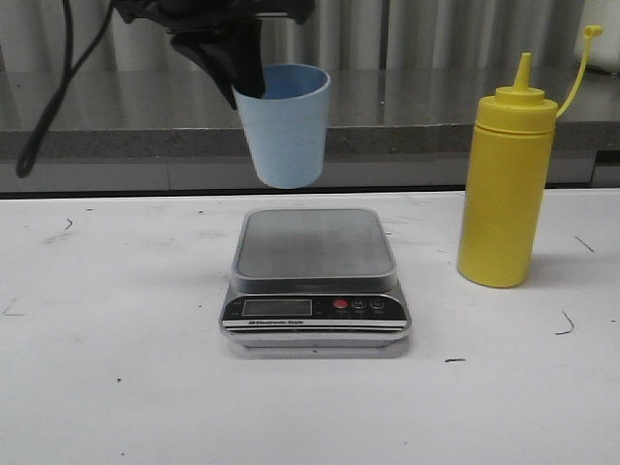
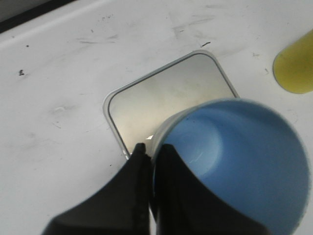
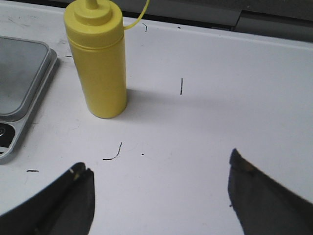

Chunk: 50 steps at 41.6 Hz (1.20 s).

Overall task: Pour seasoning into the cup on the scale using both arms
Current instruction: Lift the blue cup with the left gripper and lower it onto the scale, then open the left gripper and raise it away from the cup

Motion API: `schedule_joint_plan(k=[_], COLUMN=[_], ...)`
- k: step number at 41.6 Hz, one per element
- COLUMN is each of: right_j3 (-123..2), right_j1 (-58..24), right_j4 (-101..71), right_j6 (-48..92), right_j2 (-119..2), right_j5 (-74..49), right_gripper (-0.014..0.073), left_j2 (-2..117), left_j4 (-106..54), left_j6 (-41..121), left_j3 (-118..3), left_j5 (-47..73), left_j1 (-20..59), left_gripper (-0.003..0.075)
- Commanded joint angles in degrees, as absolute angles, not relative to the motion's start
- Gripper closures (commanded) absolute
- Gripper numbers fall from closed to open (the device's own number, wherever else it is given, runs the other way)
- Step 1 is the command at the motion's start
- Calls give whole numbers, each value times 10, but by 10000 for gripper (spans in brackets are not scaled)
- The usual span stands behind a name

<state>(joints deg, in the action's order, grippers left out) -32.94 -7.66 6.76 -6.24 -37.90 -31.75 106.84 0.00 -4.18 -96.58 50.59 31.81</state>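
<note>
The pale blue cup (image 1: 285, 126) hangs in the air above the back of the silver scale (image 1: 316, 278), tilted a little. My left gripper (image 1: 242, 82) is shut on the cup's left rim, one finger inside and one outside. In the left wrist view the cup (image 2: 239, 161) is empty, my left gripper (image 2: 153, 148) pinches its wall, and the scale's steel platform (image 2: 166, 105) lies below. The yellow seasoning bottle (image 1: 506, 184) stands upright right of the scale, cap off and dangling on its tether. My right gripper (image 3: 157, 166) is open over bare table, the seasoning bottle (image 3: 98, 58) some way beyond it.
A grey counter ledge (image 1: 116, 136) runs along the back of the white table (image 1: 116, 387). A dark cable (image 1: 48, 107) hangs at the far left. The tabletop carries small black scuff marks (image 3: 113, 152).
</note>
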Motion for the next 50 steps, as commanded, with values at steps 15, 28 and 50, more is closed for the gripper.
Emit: schedule_joint_plan(k=[15,28,50], right_j3=[-350,-350,-350], right_j1=[-78,-78,-78], right_j4=[75,75,75], right_j6=[-58,-58,-58], right_j2=[-383,-383,-383], right_j5=[-282,-282,-282], right_gripper=[13,13,13], left_j2=[1133,1134,1035], left_j4=[0,0,-8], left_j6=[-81,-81,-50], left_j3=[-1018,-1019,-1001], left_j5=[478,483,523], left_j1=[321,321,321], left_gripper=[740,605,302])
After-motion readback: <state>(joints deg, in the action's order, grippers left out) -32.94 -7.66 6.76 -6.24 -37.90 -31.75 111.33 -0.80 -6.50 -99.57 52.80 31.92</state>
